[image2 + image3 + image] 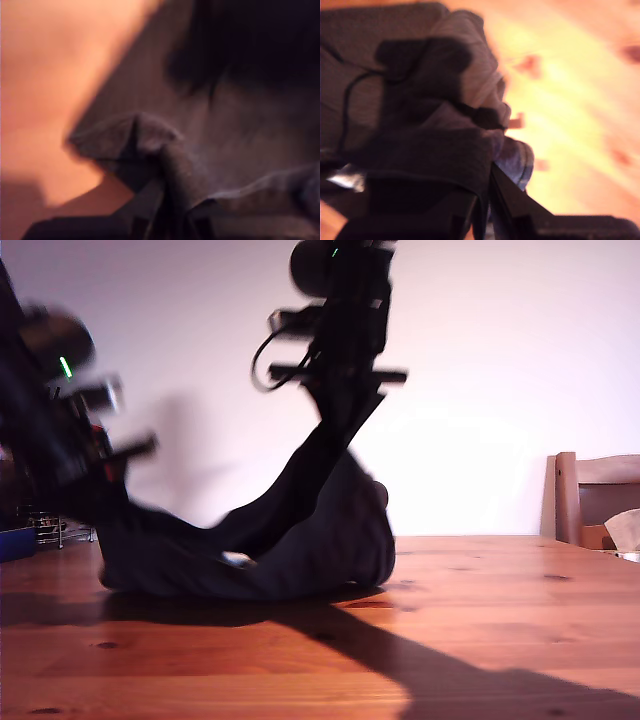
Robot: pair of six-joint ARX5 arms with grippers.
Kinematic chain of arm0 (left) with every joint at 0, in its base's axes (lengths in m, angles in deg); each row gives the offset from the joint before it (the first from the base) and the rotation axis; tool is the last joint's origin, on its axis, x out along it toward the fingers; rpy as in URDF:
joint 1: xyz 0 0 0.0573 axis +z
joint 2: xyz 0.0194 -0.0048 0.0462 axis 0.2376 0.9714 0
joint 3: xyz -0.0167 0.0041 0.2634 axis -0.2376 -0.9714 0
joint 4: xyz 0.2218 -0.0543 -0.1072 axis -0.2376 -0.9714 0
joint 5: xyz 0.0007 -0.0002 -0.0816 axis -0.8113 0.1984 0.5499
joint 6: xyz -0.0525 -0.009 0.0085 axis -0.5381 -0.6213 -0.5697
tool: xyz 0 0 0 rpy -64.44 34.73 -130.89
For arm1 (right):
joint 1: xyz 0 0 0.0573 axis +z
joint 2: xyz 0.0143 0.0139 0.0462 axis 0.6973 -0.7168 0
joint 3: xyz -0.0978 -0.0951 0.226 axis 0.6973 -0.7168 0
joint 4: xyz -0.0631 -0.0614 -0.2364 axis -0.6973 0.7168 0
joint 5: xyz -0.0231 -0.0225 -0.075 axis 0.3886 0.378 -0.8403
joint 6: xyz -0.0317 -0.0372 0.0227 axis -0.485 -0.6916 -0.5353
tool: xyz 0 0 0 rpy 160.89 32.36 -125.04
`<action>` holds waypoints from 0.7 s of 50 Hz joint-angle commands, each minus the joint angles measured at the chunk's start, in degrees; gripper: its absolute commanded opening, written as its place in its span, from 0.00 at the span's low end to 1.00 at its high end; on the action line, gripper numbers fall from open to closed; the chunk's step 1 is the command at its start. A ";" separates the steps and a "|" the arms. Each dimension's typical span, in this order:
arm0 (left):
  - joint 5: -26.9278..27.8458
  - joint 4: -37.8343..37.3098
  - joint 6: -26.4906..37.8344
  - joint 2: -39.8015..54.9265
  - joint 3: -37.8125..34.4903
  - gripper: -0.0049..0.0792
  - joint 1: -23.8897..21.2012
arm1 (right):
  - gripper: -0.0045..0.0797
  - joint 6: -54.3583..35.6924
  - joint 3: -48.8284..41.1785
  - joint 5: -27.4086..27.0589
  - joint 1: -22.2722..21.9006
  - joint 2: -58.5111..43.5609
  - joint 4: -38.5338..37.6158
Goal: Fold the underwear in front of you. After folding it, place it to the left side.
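Observation:
The dark-grey underwear [310, 545] lies bunched on the wooden table [500, 610], with a small white label [237, 560] showing at its front. One corner is stretched up to my second gripper [345, 410], which hangs high at the exterior view's centre, shut on the fabric. In the second wrist view the cloth [420, 100] drapes down from the closed jaws of that gripper [482, 210]. My first gripper [108, 512], blurred and low at the exterior view's left, is shut on the other end near the tabletop. The first wrist view shows a pinched fold [150, 145] at this gripper [170, 220].
A wooden chair [590, 495] stands behind the table at the exterior view's right. A blue container [15, 540] and a wire rack [55, 530] sit at the far left edge. A long arm shadow [420, 660] crosses the table front.

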 commanded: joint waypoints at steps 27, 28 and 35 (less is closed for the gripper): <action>-1.88 -4.66 0.52 -9.77 -13.53 0.03 2.03 | 0.04 0.09 -14.84 3.87 7.85 -1.73 -5.01; -2.25 -5.11 0.52 -9.99 -13.53 0.03 2.03 | 0.04 0.11 -14.91 4.24 7.89 -1.73 -4.96; -6.69 -8.33 4.76 -11.45 -13.53 0.03 2.14 | 0.04 0.07 -15.50 4.48 8.68 -1.73 -4.31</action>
